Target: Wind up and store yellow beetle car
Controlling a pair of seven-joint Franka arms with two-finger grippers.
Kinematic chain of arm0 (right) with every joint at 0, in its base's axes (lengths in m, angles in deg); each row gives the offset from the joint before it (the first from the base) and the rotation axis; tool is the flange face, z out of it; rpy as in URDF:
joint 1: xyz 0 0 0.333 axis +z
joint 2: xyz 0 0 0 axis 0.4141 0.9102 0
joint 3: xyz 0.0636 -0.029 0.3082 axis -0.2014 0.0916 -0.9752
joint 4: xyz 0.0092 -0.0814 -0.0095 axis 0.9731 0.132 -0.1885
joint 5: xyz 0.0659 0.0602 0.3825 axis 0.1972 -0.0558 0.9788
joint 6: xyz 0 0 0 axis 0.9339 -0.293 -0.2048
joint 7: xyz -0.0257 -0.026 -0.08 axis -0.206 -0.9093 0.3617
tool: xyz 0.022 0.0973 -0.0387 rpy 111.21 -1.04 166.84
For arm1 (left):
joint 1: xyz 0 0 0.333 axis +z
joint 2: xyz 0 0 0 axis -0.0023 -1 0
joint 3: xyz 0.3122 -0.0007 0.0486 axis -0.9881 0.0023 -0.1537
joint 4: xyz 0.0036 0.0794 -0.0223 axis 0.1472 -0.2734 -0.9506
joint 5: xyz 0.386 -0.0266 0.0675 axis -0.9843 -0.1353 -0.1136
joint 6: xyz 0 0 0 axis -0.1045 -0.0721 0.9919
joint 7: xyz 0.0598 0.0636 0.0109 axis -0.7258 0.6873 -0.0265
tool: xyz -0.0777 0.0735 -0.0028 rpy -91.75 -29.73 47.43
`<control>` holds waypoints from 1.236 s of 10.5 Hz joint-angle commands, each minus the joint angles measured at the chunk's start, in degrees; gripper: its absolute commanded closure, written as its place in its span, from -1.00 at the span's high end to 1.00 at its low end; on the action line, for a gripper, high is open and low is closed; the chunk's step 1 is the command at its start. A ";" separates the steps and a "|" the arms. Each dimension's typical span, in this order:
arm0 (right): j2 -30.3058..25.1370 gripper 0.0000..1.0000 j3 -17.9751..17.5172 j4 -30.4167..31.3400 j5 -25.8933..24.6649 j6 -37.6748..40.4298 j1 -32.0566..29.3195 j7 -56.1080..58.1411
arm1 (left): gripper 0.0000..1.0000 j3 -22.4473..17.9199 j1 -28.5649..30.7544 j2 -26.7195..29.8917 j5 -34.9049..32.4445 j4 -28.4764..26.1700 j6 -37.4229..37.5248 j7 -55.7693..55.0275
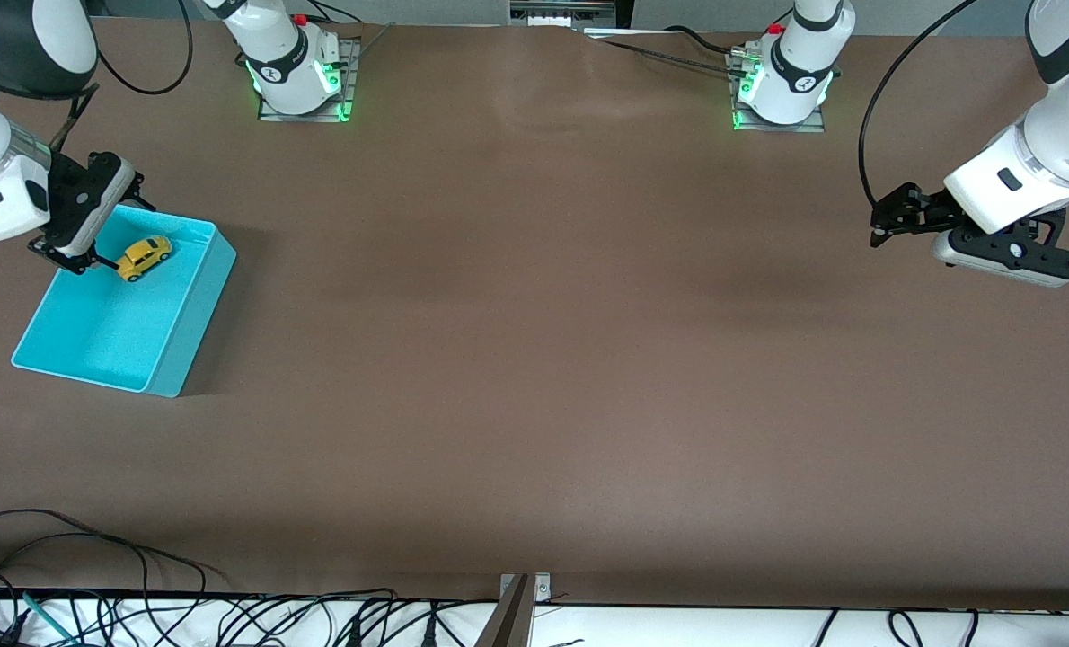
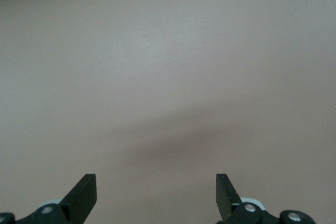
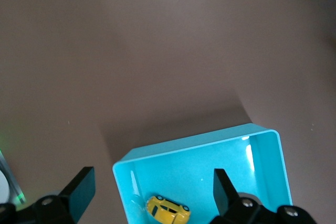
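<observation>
The yellow beetle car [image 1: 144, 257] lies in the turquoise bin [image 1: 189, 323], in the corner farthest from the front camera, at the right arm's end of the table. My right gripper [image 1: 119, 225] is open high above the bin. In the right wrist view the car [image 3: 168, 209] rests by the bin's wall [image 3: 194, 142], below the gap of the right gripper [image 3: 152, 177], with nothing touching it. My left gripper [image 1: 878, 223] waits open over bare table at the left arm's end. The left wrist view shows the left gripper [image 2: 156, 179] with only brown tabletop beneath it.
Both arm bases [image 1: 301, 81] [image 1: 781, 90] with green lights stand along the table edge farthest from the front camera. Black cables [image 1: 94, 575] trail over the edge nearest that camera. A small metal bracket [image 1: 521, 593] sits at the middle of that edge.
</observation>
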 commanded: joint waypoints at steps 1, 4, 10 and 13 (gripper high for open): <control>1.19 1.00 0.74 -6.53 -0.21 4.96 3.45 -16.42 | 1.00 0.20 0.07 0.36 -0.65 0.22 0.09 -0.01; 3.82 1.00 1.00 -13.65 -0.57 8.75 5.39 -32.61 | 1.00 0.20 0.07 0.36 -0.65 0.22 0.09 -0.01; 2.17 1.00 0.91 -16.39 -2.24 15.78 8.29 -53.93 | 1.00 0.20 0.07 0.36 -0.65 0.22 0.09 0.34; 1.19 1.00 2.74 -16.31 -5.04 17.72 10.82 -56.37 | 1.00 0.20 0.08 0.36 -0.65 0.22 0.09 0.26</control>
